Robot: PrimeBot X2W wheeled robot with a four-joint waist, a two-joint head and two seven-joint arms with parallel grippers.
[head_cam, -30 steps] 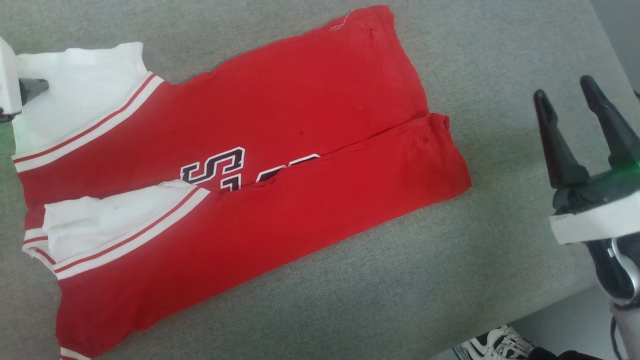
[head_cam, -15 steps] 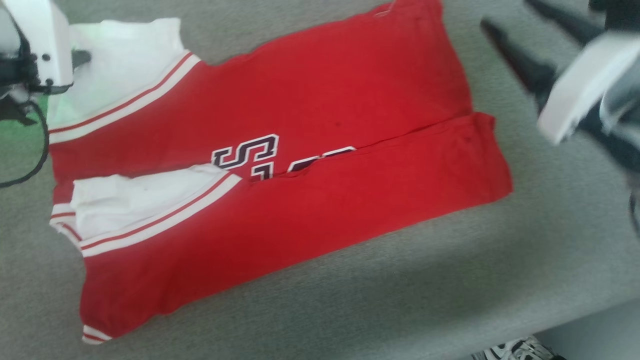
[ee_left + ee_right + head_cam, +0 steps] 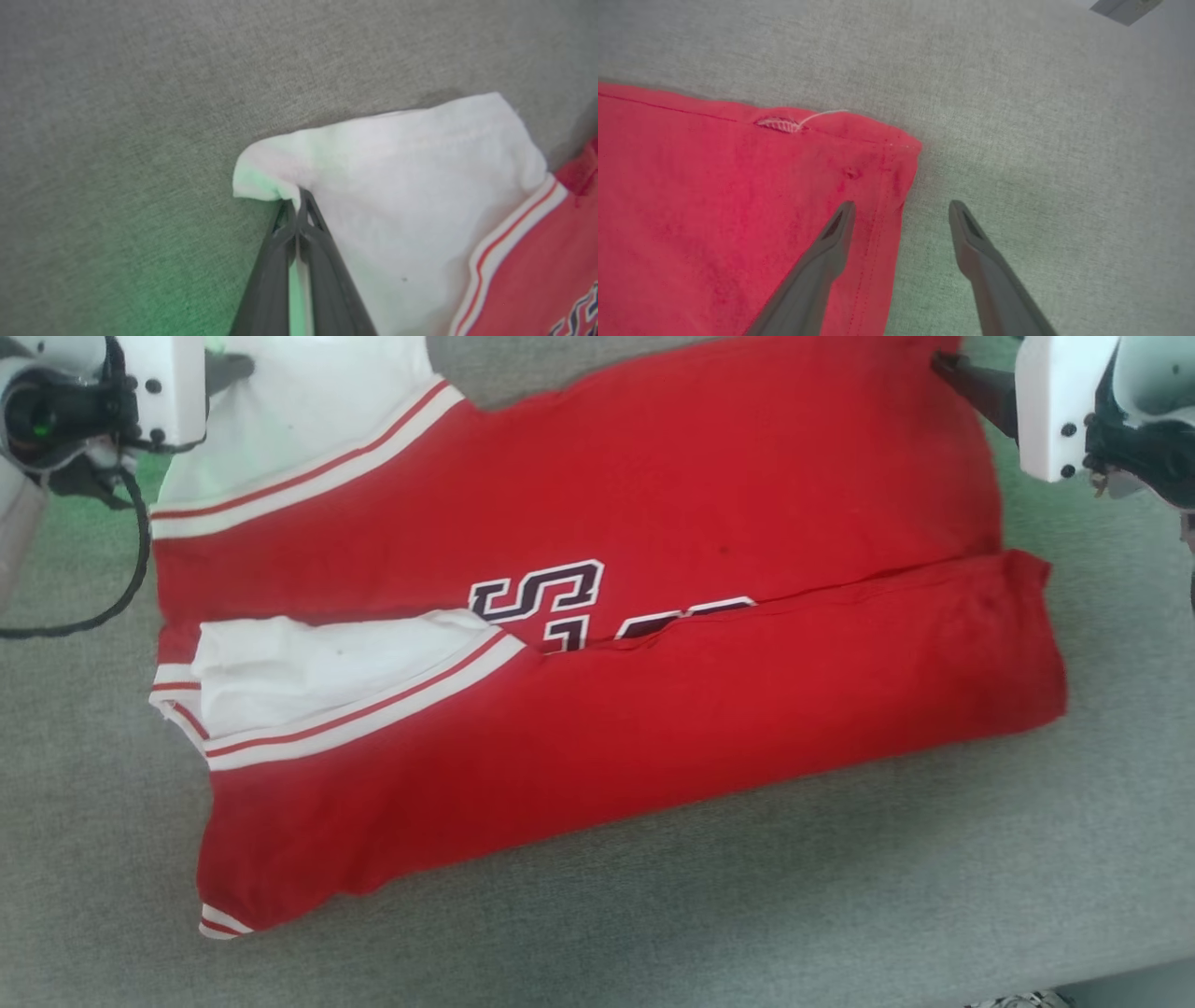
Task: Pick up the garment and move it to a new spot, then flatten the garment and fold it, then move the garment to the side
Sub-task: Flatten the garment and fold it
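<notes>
Pinching white corner of garment (image 3: pixel 653 728) in left pincer (image 3: pixel 297 198), right pincer (image 3: pixel 902 206) wide astride red hem, grey surface (image 3: pixel 840 896) beyond

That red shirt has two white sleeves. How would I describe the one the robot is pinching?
On the grey surface lies the garment, red with dark lettering. Take the white sleeve at its far left corner: its tip is pinched in the shut fingers of the left gripper; the other sleeve lies folded onto the red.
</notes>
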